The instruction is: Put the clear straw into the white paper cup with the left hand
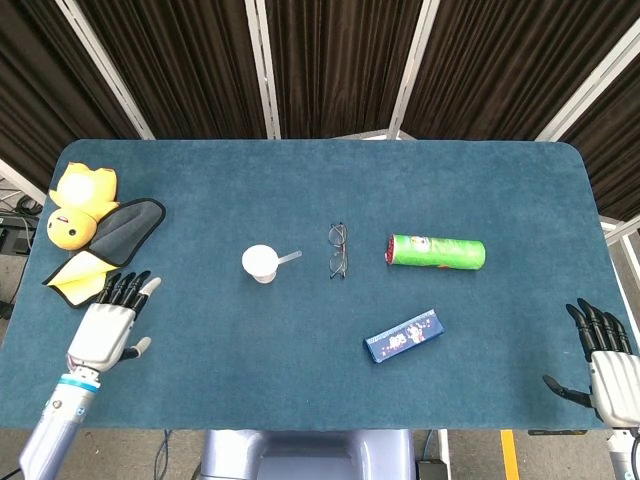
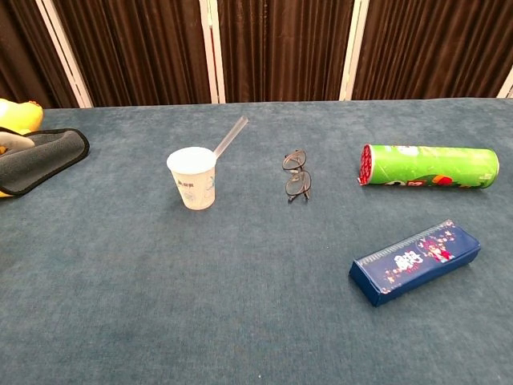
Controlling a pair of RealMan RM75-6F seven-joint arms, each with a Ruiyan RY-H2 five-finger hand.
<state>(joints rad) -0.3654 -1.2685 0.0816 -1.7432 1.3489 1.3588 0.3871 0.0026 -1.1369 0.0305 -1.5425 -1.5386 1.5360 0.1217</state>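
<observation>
The white paper cup [image 1: 259, 263] [image 2: 193, 177] stands upright left of the table's middle. The clear straw [image 1: 288, 258] [image 2: 230, 136] leans out of its rim toward the right. My left hand [image 1: 107, 323] hovers near the front left corner, well away from the cup, with fingers spread and nothing in it. All but a fingertip is out of the chest view. My right hand [image 1: 603, 355] is off the front right corner, fingers apart and empty.
Folded glasses [image 1: 338, 250] [image 2: 296, 174] lie right of the cup, then a green tube can [image 1: 437, 251] [image 2: 428, 166] on its side. A blue box [image 1: 404, 336] [image 2: 415, 260] lies nearer the front. A yellow plush with a dark cloth [image 1: 88, 228] [image 2: 36, 157] sits far left.
</observation>
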